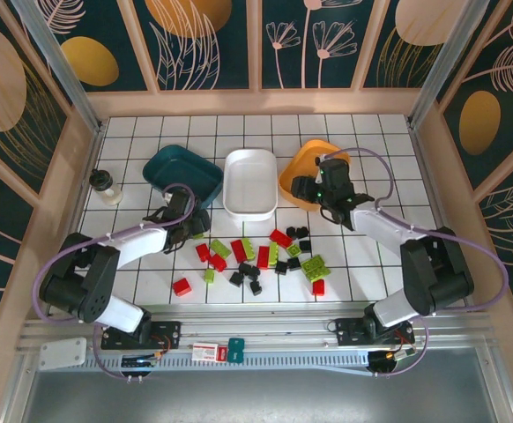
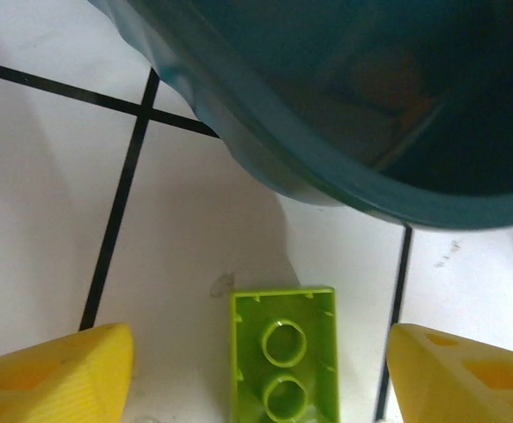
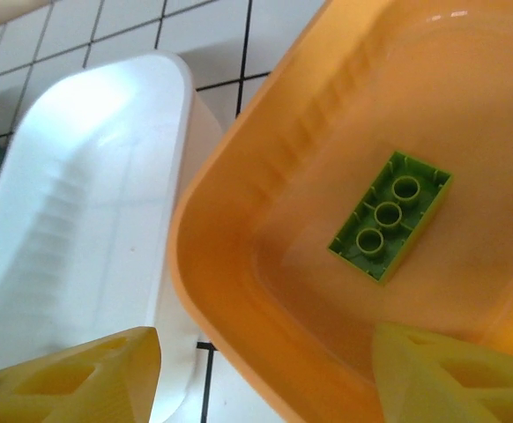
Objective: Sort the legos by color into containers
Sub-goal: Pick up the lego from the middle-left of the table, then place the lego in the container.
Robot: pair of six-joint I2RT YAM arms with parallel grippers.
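My left gripper (image 2: 256,374) is down low over the table (image 2: 54,203), and its jaws are open. One green brick (image 2: 285,352) lies flat right between the two yellow fingers (image 2: 63,370), bumps down. Neither finger touches it, and I can see a bit of white tile on each side. The brick's long way points straight ahead from the jaws, toward the teal tub (image 2: 345,115), which sits just past its far end. That is good for me. If I squeeze, the fingers should meet the two long sides and pinch across the short way. I think I only need to dip a little and close.

My right gripper (image 3: 265,352) hangs over the orange tub (image 3: 230,291), with jaws open and nothing in them. The other green brick (image 3: 390,216) lies on that tub's floor, ahead of the jaws and turned on a slant. The white tub (image 3: 89,203) is just beside, out past the other finger.

The rest of the bricks (image 1: 256,256), red, green and black, lie on the table between the two arms. The left arm is much nearer to the brick by the teal tub, so I would pick it up with that arm. I guess green goes in the orange tub, which is far from these jaws, past the white one.
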